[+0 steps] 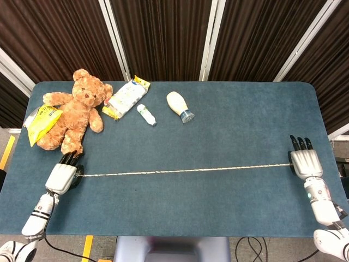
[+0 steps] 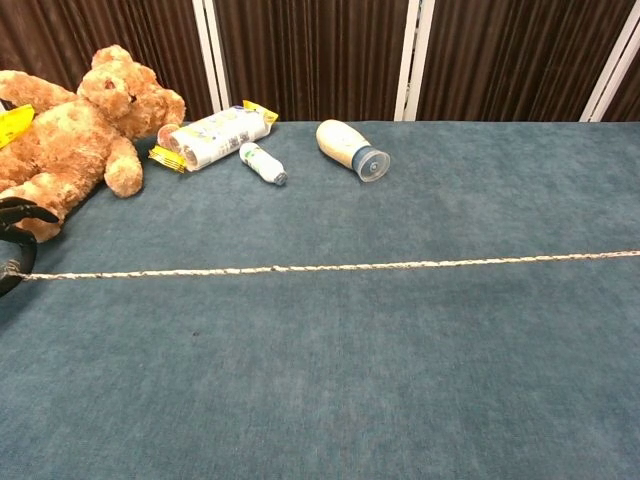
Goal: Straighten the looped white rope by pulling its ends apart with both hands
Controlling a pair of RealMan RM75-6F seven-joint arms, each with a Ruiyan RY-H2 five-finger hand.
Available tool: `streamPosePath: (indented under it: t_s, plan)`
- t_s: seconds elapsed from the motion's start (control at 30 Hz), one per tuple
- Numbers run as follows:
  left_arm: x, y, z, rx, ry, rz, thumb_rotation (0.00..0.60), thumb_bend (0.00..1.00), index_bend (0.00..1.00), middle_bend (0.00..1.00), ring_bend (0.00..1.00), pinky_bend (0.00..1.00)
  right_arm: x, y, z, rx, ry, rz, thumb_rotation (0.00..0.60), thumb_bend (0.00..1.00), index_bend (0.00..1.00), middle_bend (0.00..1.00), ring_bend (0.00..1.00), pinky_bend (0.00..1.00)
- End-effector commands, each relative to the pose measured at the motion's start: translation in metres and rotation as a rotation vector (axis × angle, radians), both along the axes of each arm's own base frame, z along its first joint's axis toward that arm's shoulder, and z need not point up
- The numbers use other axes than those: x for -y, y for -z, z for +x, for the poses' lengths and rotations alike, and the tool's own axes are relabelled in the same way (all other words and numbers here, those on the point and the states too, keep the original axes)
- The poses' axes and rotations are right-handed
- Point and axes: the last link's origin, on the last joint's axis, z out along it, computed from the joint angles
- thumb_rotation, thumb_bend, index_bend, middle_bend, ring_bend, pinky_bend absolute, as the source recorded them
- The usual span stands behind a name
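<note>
The white rope lies in one straight taut line across the blue table, with no loops in it. My left hand holds its left end near the table's left edge, just below the teddy bear's foot. My right hand holds the right end near the right edge. In the chest view only the dark fingertips of my left hand show at the frame's left edge, and the right hand is out of frame.
A brown teddy bear lies at the back left beside a yellow packet. A snack bag, a small white bottle and a cream bottle lie along the back.
</note>
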Motion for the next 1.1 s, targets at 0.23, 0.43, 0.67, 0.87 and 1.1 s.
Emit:
streamPosePath:
  t_s: [0.23, 0.43, 0.67, 0.87, 1.1]
  plan:
    - [0.001, 0.012, -0.008, -0.006, -0.036, -0.034, 0.6, 0.47, 0.59, 0.12, 0.0, 0.11, 0.0, 0.015, -0.01, -0.001, 0.026, 0.029, 0.6, 0.59, 0.62, 0.01, 0.0, 0.0]
    - [0.002, 0.016, -0.008, 0.0, -0.025, -0.049, 0.6, 0.47, 0.5, 0.12, 0.0, 0.11, -0.002, 0.021, -0.011, 0.002, 0.024, 0.041, 0.6, 0.59, 0.55, 0.01, 0.0, 0.0]
    - [0.003, 0.016, -0.007, -0.007, -0.017, -0.055, 0.6, 0.47, 0.34, 0.11, 0.0, 0.11, -0.003, 0.023, -0.012, 0.002, 0.022, 0.041, 0.6, 0.59, 0.54, 0.01, 0.0, 0.0]
    - [0.005, -0.001, -0.016, 0.017, -0.057, -0.028, 0.6, 0.44, 0.01, 0.05, 0.0, 0.11, -0.003, 0.017, -0.013, 0.013, 0.024, 0.015, 0.6, 0.59, 0.44, 0.01, 0.0, 0.0]
    - [0.018, -0.046, -0.009, 0.176, -0.052, 0.034, 0.6, 0.39, 0.0, 0.0, 0.0, 0.11, -0.017, -0.002, 0.002, 0.103, -0.042, -0.049, 0.6, 0.47, 0.11, 0.0, 0.0, 0.0]
